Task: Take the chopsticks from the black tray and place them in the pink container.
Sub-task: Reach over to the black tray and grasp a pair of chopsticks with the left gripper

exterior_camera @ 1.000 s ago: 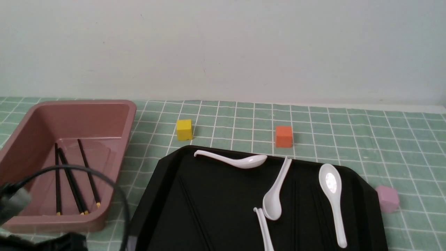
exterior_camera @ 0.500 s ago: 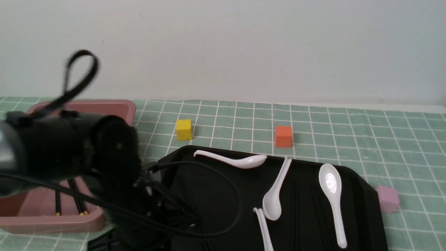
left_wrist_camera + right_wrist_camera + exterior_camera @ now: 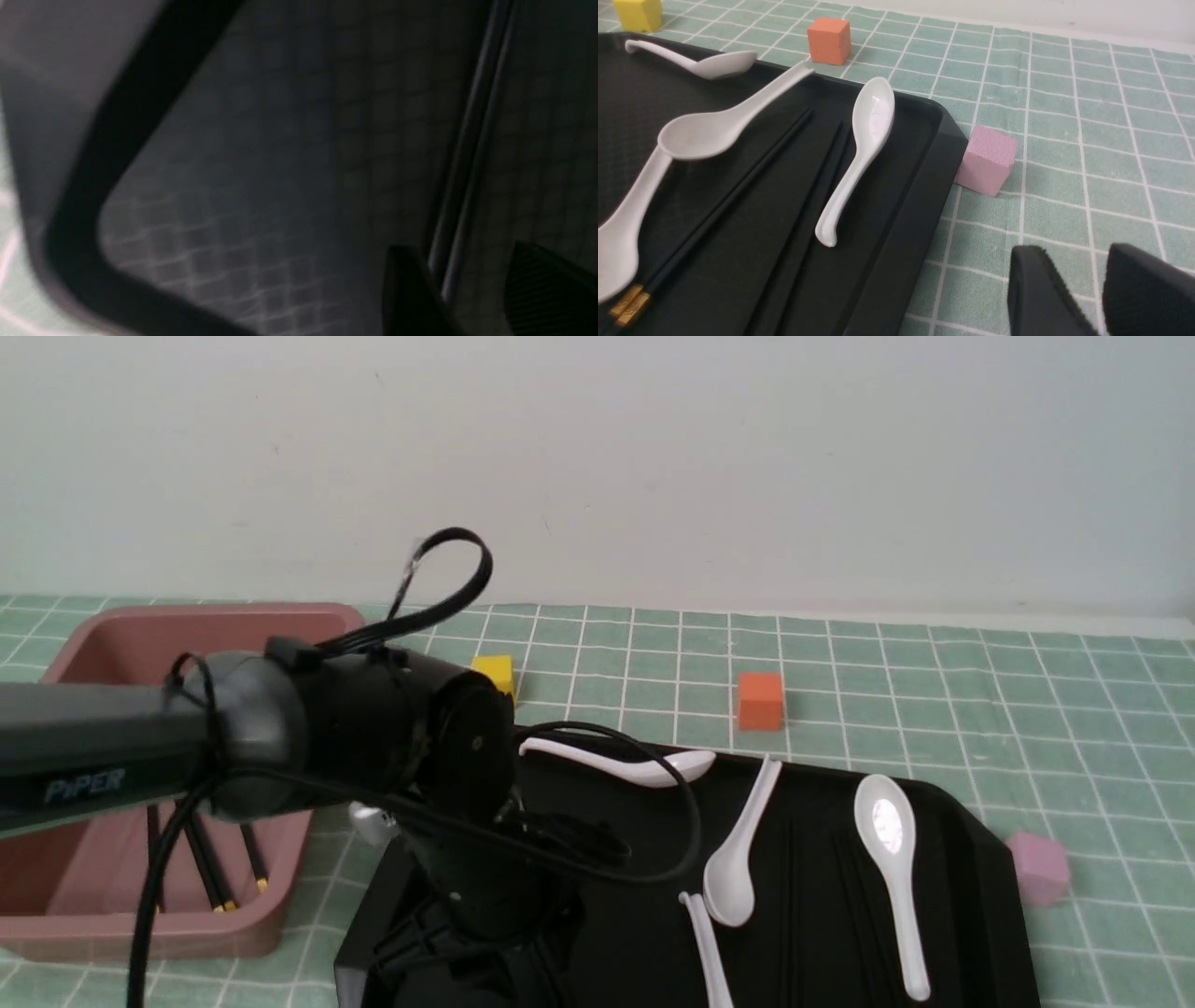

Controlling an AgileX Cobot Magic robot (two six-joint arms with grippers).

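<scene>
The black tray (image 3: 976, 845) fills the front middle of the table. In the blurred, dark left wrist view, my left gripper (image 3: 467, 284) hangs open low over the tray floor (image 3: 261, 177), with a pair of black chopsticks (image 3: 467, 140) running between its fingers, untouched. The front view hides that gripper under the left arm's wrist (image 3: 411, 747). More chopsticks (image 3: 733, 196) with gold tips (image 3: 628, 301) lie among the spoons. Four chopsticks (image 3: 201, 863) lie in the pink container (image 3: 168, 933) at the left. My right gripper (image 3: 1083, 266) is open and empty over the green cloth beside the tray's right rim (image 3: 901, 242).
Several white soup spoons (image 3: 892, 859) lie on the tray. A yellow cube (image 3: 495, 667) and an orange cube (image 3: 761, 700) stand behind it, and a small pale pink cube (image 3: 1036, 866) sits off its right corner. The left arm's cable (image 3: 448, 588) loops upward.
The left arm has swung right from over the pink container to the left part of the black tray. Spoons, cubes and the container's chopsticks have not moved.
</scene>
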